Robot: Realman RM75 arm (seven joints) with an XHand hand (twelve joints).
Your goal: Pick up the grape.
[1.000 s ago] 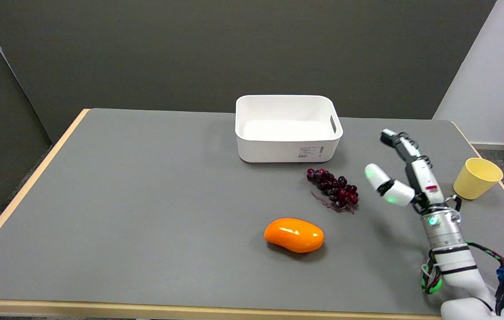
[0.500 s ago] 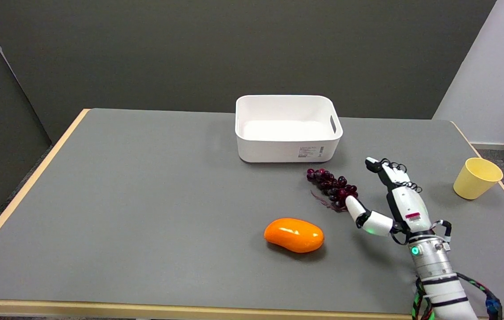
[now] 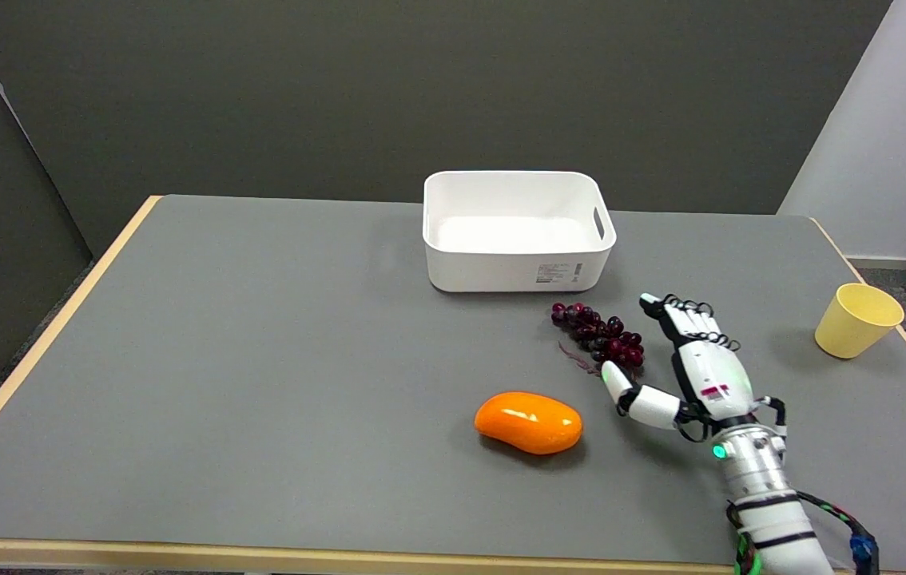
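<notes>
Grey table (image 3: 261,359): white bin (image 3: 518,271) empty; robot hand (image 3: 693,367) spread, holding nothing, beside grape (image 3: 601,335).

One head view looks down across the table (image 3: 261,359) from its near side.

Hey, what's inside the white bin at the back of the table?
Nothing shows inside the white bin: its visible floor and far wall are bare. Its near wall hides the front strip of the floor, so that part cannot be checked.
</notes>
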